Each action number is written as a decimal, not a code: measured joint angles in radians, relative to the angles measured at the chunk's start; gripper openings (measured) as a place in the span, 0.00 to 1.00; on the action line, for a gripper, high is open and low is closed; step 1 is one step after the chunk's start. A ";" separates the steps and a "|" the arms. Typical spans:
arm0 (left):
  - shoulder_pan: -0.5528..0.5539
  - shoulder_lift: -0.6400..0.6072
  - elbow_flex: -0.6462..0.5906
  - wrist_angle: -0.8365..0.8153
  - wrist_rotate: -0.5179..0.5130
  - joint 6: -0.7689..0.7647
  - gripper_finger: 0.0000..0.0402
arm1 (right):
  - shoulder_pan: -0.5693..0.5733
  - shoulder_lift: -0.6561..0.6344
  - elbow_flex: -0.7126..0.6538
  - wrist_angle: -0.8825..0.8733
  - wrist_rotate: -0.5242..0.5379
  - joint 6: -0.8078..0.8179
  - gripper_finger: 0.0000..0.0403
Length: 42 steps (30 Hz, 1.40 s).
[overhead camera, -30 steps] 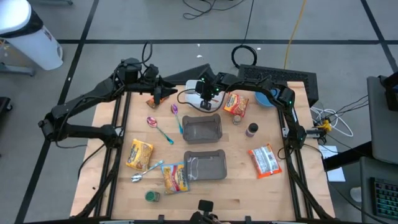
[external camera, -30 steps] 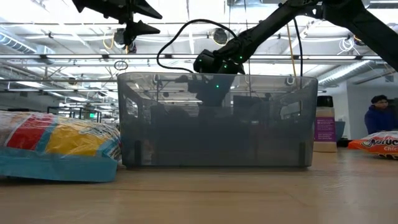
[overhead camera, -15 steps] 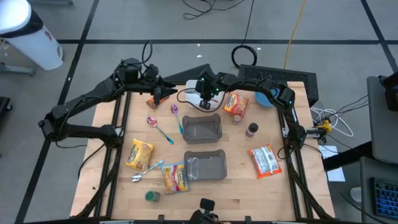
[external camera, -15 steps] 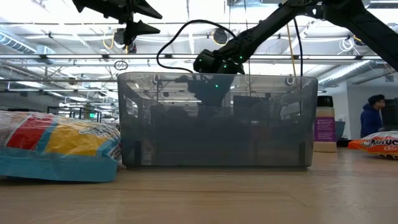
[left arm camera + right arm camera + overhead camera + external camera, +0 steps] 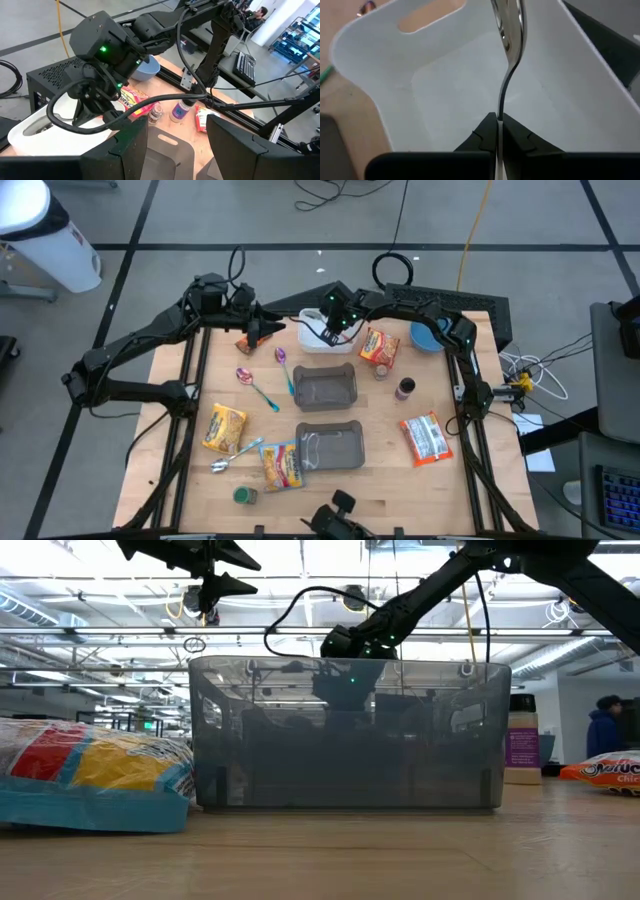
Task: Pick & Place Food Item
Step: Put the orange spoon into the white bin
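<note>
Item: metal spoon (image 5: 507, 30), pinched by its handle in the closed right gripper (image 5: 498, 131), long axis running straight out from the fingertips, bowl over the white bin (image 5: 440, 85) at the table's far edge. Left gripper (image 5: 176, 145): fingers partly apart, empty, raised to the left of the bin; right arm is the one over it.

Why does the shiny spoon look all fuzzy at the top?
In the right wrist view the spoon sits very close to the camera, so its bowl blurs and mirrors the bright white bin around it; the right gripper is shut on its handle. In the low view, ceiling lights glare behind the grey bin.
</note>
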 joint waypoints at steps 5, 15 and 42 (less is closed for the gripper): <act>0.000 0.000 0.000 0.000 -0.016 0.000 0.52 | 0.005 0.046 0.000 0.016 -0.023 0.032 0.00; 0.000 0.000 0.000 0.000 -0.017 -0.005 0.52 | 0.005 0.076 0.002 0.024 -0.026 0.056 0.00; 0.000 0.000 0.000 0.000 -0.016 -0.005 0.52 | 0.006 0.074 0.000 0.037 -0.108 0.053 0.30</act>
